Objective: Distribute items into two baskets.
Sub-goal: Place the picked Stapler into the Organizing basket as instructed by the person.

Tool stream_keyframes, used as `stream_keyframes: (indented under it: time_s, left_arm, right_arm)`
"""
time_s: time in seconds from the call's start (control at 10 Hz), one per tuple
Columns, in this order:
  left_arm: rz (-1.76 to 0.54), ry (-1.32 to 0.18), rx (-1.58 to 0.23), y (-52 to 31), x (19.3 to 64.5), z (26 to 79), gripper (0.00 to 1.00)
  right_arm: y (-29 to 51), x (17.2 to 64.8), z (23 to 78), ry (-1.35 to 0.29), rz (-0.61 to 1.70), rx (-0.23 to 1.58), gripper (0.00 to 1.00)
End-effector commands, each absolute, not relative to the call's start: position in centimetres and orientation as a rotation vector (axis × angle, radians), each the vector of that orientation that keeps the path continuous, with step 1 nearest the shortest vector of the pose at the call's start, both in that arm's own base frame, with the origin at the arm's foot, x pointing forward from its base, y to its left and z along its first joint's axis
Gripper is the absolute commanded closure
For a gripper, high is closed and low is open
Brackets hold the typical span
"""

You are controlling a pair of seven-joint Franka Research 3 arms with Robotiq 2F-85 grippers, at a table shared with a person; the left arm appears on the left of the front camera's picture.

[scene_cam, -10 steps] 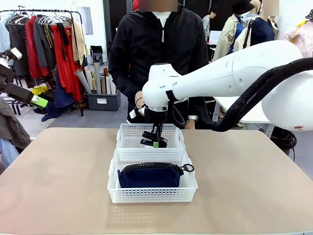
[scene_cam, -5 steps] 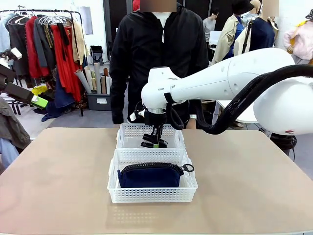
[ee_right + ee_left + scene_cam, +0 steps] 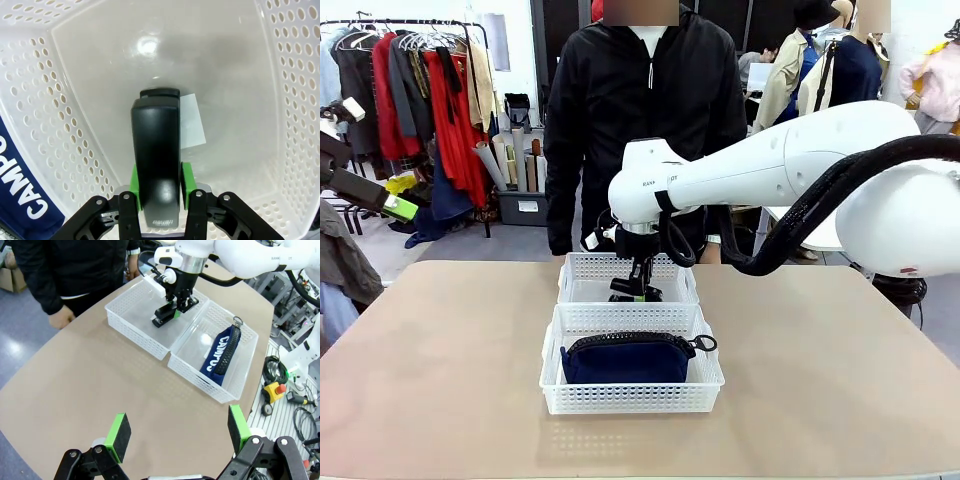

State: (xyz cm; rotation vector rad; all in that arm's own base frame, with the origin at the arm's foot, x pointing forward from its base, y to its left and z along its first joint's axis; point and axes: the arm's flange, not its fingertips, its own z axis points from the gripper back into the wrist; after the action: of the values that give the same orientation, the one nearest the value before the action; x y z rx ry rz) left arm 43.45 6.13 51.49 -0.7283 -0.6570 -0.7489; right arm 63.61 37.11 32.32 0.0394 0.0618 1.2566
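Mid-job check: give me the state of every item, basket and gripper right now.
right gripper: shut on stapler, lowered into far basket
stapler: clamped between the green pads, inside far basket
far basket: upright, stapler inside
near basket: upright, holding pouch
pouch: lying in near basket, zipper up
left gripper: open, holding nothing, above the table

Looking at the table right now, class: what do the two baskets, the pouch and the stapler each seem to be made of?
Baskets: white, slightly glossy plastic, judging by moulded perforated walls. Pouch: soft navy fabric with a black zipper and ring pull. Stapler: smooth black casing with a sheen, probably plastic or painted metal.
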Motion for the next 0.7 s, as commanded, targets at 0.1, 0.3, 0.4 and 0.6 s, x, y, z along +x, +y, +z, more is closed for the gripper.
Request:
stream_keyframes:
  time_s: [0.1, 0.3, 0.4, 0.6]
  left_arm:
    - [-0.752, -0.664, -0.737, 6.1, 43.3, 51.5, 0.0]
    - [-0.752, -0.664, -0.737, 6.1, 43.3, 51.5, 0.0]
    - [-0.752, -0.664, -0.737, 6.1, 43.3, 51.5, 0.0]
    - [-0.752, -0.664, -0.737, 6.1, 43.3, 51.5, 0.0]
  right_arm:
    - [37.1, 64.3, 33.4, 0.055, 1.268, 0.064, 0.01]
    - [36.3, 63.9, 34.7, 0.029, 1.256, 0.065, 0.0]
    - [36.0, 63.2, 35.7, 0.004, 1.256, 0.06, 0.0]
    - [35.5, 62.2, 37.1, -0.038, 1.252, 0.052, 0.0]
